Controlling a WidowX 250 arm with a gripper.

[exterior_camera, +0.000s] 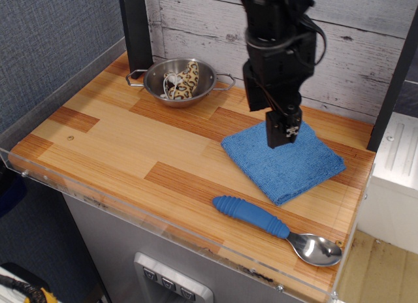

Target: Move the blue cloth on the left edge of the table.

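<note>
The blue cloth (295, 167) lies flat and folded on the right half of the wooden table (111, 136), far from the left edge. My black gripper (281, 140) hangs from above over the cloth's middle, its tip still well above the cloth's surface. The fingers look pressed together with no gap, and nothing is held between them. The gripper hides part of the cloth's far side.
A steel bowl (154, 79) with a spotted object inside stands at the back left. A blue-handled metal spoon (260, 217) lies near the front edge, just in front of the cloth. A clear acrylic rim (98, 195) runs along the front. A black post (136, 29) stands behind the bowl.
</note>
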